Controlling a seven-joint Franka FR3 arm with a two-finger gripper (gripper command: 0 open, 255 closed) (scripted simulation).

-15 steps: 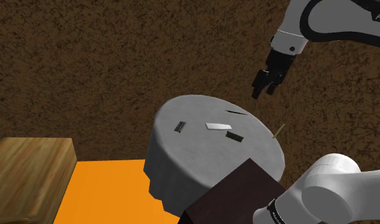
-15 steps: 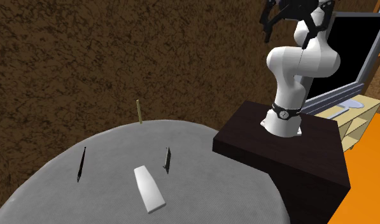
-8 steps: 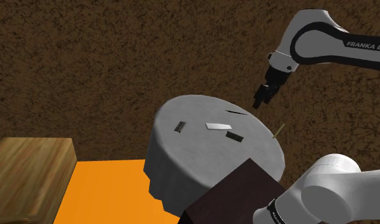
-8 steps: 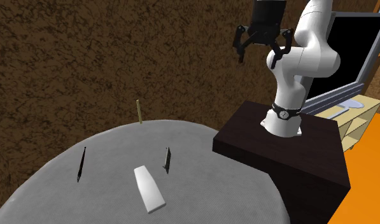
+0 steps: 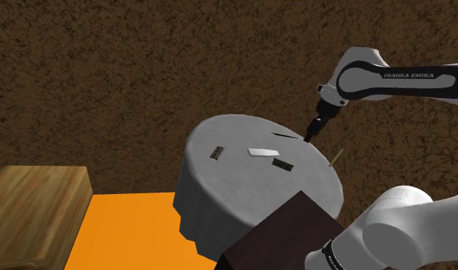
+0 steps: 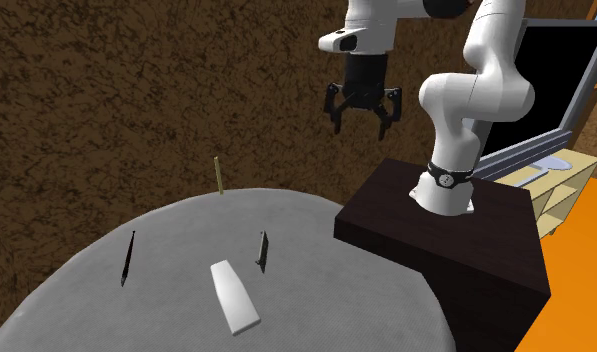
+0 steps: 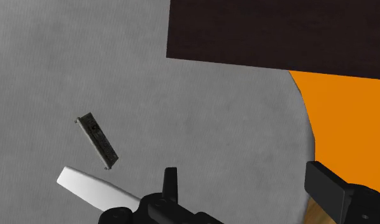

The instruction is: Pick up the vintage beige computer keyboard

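Observation:
The keyboard shows as a flat white slab (image 5: 261, 152) (image 6: 234, 295) (image 7: 86, 188) lying in the middle of the round grey table (image 5: 219, 192) (image 6: 316, 230). My black gripper (image 5: 308, 136) (image 6: 363, 115) (image 7: 246, 191) hangs open in the air over the table's edge nearest the stand, well above the surface. Nothing is between its fingers (image 7: 171, 183). In the wrist view the white slab lies just beside the gripper, with a dark grey strip (image 7: 97, 140) next to it.
Two dark flat strips (image 5: 216, 153) (image 5: 281, 163) flank the white slab, and a thin stick (image 5: 334, 159) (image 6: 218, 177) pokes up at the table's rim. The dark stand (image 6: 446, 235), a wooden box (image 5: 35, 207) and orange floor (image 5: 127, 230) surround the table.
The arm has swung down and in toward the table; the gripper dropped from high up to a lower spot over the table's edge, staying open.

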